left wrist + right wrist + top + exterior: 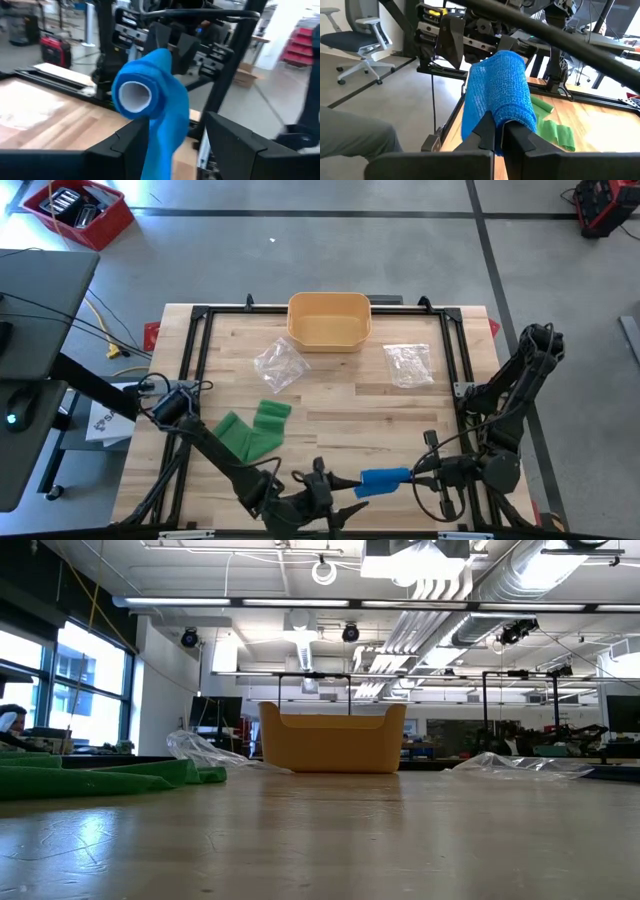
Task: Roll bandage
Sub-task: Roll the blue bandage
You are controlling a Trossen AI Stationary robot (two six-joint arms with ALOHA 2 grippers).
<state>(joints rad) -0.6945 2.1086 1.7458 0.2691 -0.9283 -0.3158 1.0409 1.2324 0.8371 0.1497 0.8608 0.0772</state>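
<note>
In the high view, at the bottom centre of the frame, we see the blue bandage held off the near edge of the bench between two dark arms. The right tool pinches its right end; the left tool reaches its left end, fingers spread. A green bandage lies loose at lower left. A yellow bin and two clear bags sit in the upper half.

The low view shows only the bin, the bags and the green strip at left; neither arm appears.

In the left wrist view, the roll's white core faces us at centre, and a loose blue tail hangs down between the spread fingers.

In the right wrist view, the two fingers are pressed together on the roll at centre.

We judge the risks so: the hanging tail could unwind further if the left tool closes beside it and misses, and the roll, pinched only at one end, could twist or slip off the bench edge.
</note>
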